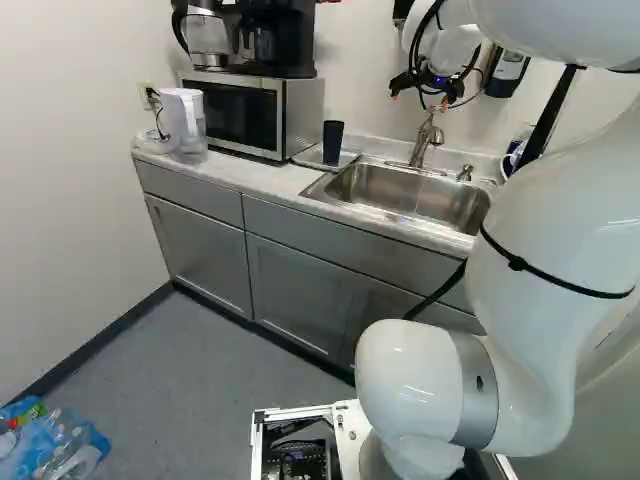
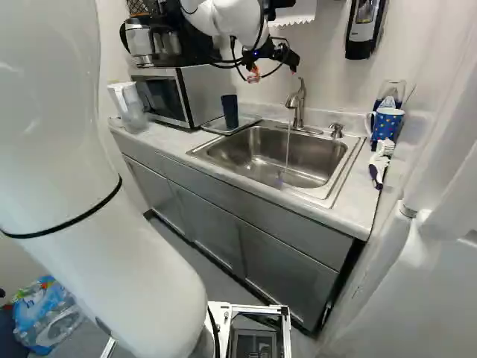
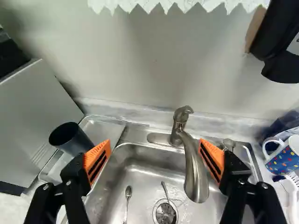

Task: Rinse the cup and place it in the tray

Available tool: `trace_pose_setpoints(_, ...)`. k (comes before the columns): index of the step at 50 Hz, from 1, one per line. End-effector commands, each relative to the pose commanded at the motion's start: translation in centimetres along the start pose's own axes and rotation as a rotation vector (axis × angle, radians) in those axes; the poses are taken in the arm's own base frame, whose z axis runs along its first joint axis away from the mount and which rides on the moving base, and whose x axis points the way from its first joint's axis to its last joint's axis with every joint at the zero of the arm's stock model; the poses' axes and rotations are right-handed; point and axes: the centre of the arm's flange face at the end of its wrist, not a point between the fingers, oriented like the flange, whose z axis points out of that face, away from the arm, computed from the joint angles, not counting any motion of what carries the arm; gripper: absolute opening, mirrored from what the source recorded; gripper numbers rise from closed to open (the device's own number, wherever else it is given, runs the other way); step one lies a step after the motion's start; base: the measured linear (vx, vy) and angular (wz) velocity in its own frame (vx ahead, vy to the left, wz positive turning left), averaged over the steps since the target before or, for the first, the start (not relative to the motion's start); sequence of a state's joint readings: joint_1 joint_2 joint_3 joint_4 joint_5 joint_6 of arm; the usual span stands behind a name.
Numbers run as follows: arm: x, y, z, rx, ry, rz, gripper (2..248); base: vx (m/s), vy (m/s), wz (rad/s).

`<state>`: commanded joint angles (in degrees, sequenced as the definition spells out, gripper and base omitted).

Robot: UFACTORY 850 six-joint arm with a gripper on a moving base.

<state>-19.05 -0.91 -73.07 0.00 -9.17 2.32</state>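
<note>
The gripper (image 2: pixel 273 72) hangs above the sink in the right base view, in front of the wall. In the wrist view my gripper (image 3: pixel 155 144) is open, its orange-padded fingers wide apart with nothing gripped. A dark blue cup (image 1: pixel 333 142) stands upright on the metal tray (image 2: pixel 213 127), left of the sink; in the wrist view the cup (image 3: pixel 70 140) is outside the fingers, beyond one of them. The faucet (image 3: pixel 194 170) reaches over the sink basin (image 2: pixel 223 153), and a thin stream of water (image 2: pixel 288 153) falls from it.
Spoon-like utensils (image 3: pixel 128 198) lie in the basin near the drain (image 3: pixel 165 213). A microwave (image 1: pixel 250 112) stands beside the tray, with a white pitcher (image 1: pixel 184 120) past it. Across the sink are a spotted mug (image 2: pixel 387 125) and a brush (image 2: pixel 378 165). A wall dispenser (image 2: pixel 365 30) hangs above.
</note>
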Motion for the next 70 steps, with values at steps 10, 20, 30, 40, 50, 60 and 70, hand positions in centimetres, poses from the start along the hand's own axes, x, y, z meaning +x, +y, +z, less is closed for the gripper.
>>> trace_pose_setpoints(10,0.4,0.0,0.0,0.002,0.04,0.0,247,0.0,0.0,0.0)
trace_pose_setpoints(20,0.9,0.0,0.3,0.003,0.079,0.0,247,0.0,0.0,0.0)
trace_pose_setpoints(30,1.2,0.2,0.9,0.0,0.08,0.002,247,0.0,0.0,0.0)
trace_pose_setpoints(40,1.8,0.4,2.1,-0.004,0.081,0.003,247,0.0,0.0,0.0)
trace_pose_setpoints(50,2.5,0.6,3.6,-0.007,0.083,0.005,247,0.0,0.0,0.0)
trace_pose_setpoints(60,3.2,0.7,5.1,-0.01,0.086,0.006,247,0.0,0.0,0.0)
trace_pose_setpoints(70,3.8,0.7,6.7,-0.01,0.088,0.006,247,0.0,0.0,0.0)
